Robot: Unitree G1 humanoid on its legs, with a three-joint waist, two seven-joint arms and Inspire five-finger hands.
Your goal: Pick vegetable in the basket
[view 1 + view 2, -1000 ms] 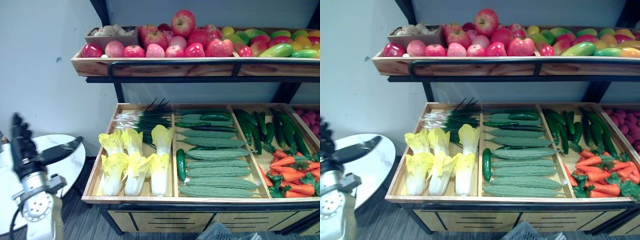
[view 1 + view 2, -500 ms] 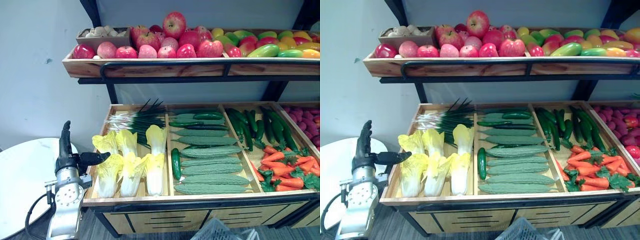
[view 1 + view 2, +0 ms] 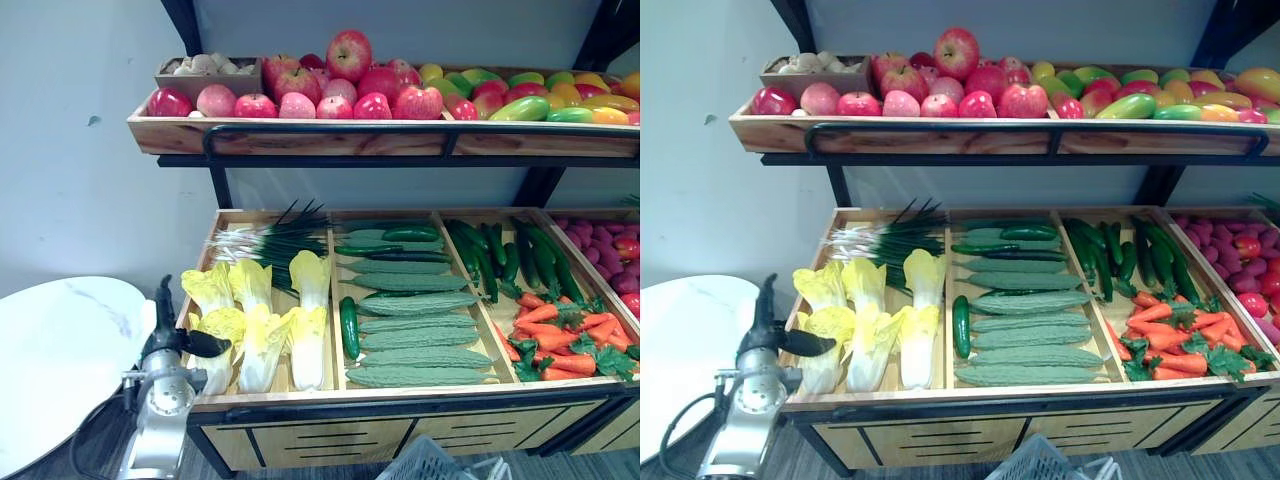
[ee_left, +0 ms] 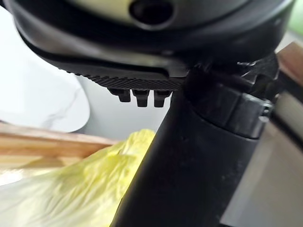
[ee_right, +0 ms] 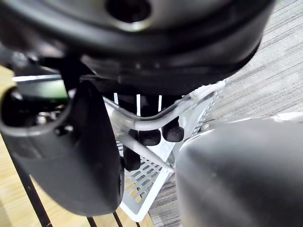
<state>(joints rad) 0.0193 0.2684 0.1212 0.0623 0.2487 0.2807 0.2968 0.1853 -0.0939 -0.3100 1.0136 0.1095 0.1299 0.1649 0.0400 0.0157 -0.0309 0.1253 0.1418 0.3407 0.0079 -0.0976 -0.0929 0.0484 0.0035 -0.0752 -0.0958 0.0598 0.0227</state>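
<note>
Left hand (image 3: 165,338) open, fingers straight, thumb just beside the front-left cabbage (image 3: 222,335) in the crate's (image 3: 400,393) left bin. Cabbage has pale yellow crinkled leaves. Right hand (image 5: 71,151) curled round basket (image 5: 142,177) handle, below crate front.

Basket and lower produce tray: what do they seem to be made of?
Basket: white slotted wall, smooth and moulded, looks like plastic; its thin pale handle, held by the right hand, could be coated wire. Lower tray: light unpainted wood, grain showing along the front rim.
</note>
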